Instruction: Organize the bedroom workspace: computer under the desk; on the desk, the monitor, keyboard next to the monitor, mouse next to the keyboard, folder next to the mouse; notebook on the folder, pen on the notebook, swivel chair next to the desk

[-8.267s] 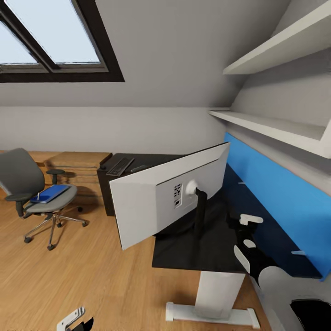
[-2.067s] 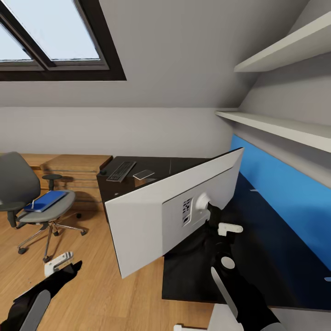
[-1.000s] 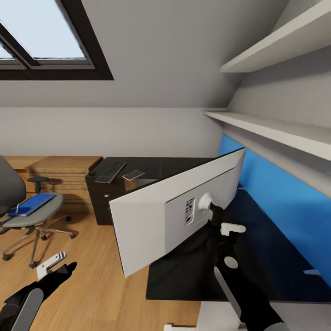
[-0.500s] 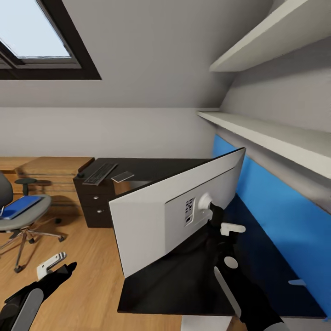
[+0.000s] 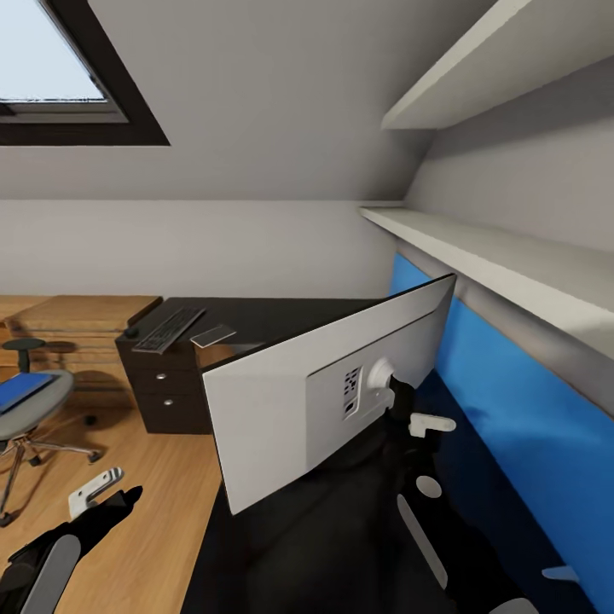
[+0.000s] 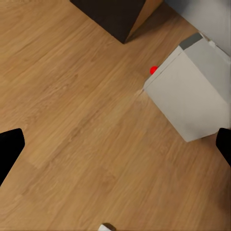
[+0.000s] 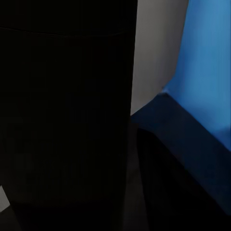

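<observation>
Pale grey walls and sloped ceiling frame the glossy black desk point(image 5: 281, 546); from the head view, the right gripper point(image 5: 408, 419) grasps the black stand of the wide white-backed monitor point(image 5: 281, 401), which has swung rightward with the view, so the carry looks still under way. Beyond lie the slim black keyboard point(image 5: 169, 328) and grey swivel chair point(image 5: 30, 405). Left wrist view: light grey tower computer point(image 6: 192, 94) stands on wood floor point(image 6: 82, 125), left fingers point(image 6: 9, 149) spread, holding nothing. Right wrist view: dark stand close, blue back panel point(image 7: 211, 62) beyond
</observation>
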### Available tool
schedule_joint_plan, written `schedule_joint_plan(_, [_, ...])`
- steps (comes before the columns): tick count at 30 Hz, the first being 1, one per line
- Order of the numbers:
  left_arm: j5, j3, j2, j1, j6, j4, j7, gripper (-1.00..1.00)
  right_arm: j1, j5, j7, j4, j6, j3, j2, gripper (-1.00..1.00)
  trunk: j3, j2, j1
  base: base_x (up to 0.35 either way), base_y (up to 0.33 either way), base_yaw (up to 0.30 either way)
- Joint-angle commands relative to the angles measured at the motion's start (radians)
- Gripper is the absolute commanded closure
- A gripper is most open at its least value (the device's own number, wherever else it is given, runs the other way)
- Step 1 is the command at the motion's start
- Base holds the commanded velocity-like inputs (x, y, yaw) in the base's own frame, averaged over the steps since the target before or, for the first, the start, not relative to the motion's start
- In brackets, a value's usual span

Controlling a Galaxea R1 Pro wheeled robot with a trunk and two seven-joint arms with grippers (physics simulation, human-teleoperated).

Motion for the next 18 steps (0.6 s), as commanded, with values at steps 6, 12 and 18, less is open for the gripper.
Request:
schedule_joint_plan(6, [0.011,0.000,0.000,-0.001,0.004,-0.002,0.009,-1.00,-0.001,0.005,-0.009,0.011,-0.005,0.004,-0.002,1.00,-0.001,-0.001,0.001,0.313,-0.005,0.000])
schedule_joint_plan(12, [0.011,-0.001,0.000,0.000,0.004,-0.002,0.009,-1.00,-0.001,0.005,-0.007,0.011,-0.005,0.004,-0.002,1.00,-0.001,-0.001,0.001,0.185,0.000,0.000])
schedule_joint_plan(18, [0.011,-0.002,0.000,-0.001,0.004,-0.001,0.009,-1.00,-0.001,0.006,-0.007,0.011,-0.005,0.005,-0.002,1.00,-0.001,-0.001,0.001,0.101,0.000,0.000])
